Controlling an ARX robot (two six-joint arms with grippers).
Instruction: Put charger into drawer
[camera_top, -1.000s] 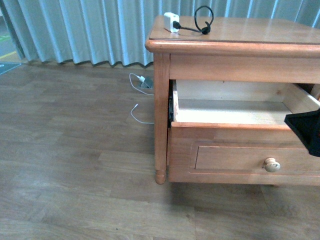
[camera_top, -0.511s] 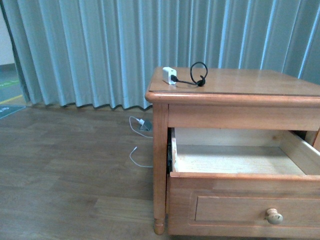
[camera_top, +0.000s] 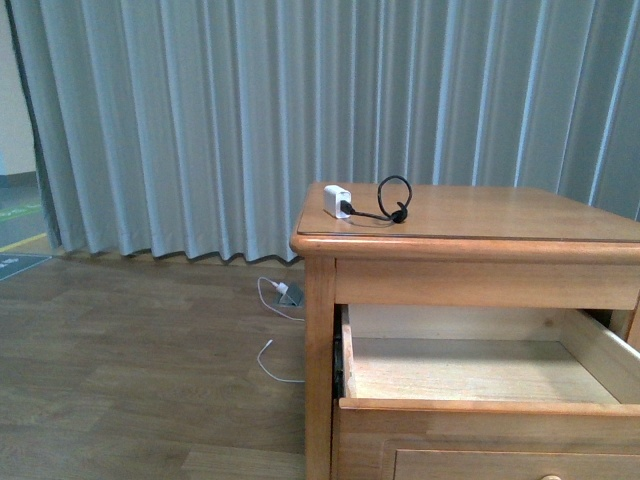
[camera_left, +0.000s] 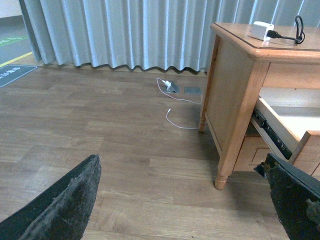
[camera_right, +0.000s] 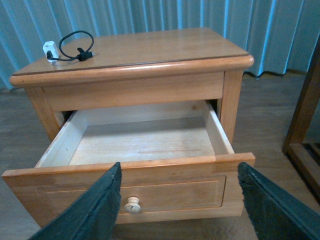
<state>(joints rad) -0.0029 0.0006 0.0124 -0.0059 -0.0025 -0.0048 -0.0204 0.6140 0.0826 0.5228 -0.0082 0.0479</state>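
Note:
The charger (camera_top: 338, 200), a small white cube with a looped black cable (camera_top: 394, 199), lies on the nightstand top near its back left corner; it also shows in the left wrist view (camera_left: 262, 30) and the right wrist view (camera_right: 49, 50). The upper drawer (camera_top: 480, 372) stands pulled open, its pale interior bare (camera_right: 142, 141), its front with a round knob (camera_right: 132, 204). My right gripper (camera_right: 177, 210) is open and empty, in front of the drawer's front. My left gripper (camera_left: 185, 200) is open and empty over the floor, left of the nightstand. Neither arm shows in the front view.
A white-cabled charger with a grey block (camera_top: 288, 296) lies on the wooden floor by the curtain (camera_top: 250, 120), left of the nightstand leg (camera_left: 225, 165). A dark wooden frame (camera_right: 305, 125) stands right of the nightstand.
The front view has risen: the nightstand sits lower in frame, more curtain shows. The dark gripper at the drawer's right edge a second ago has left the front view.

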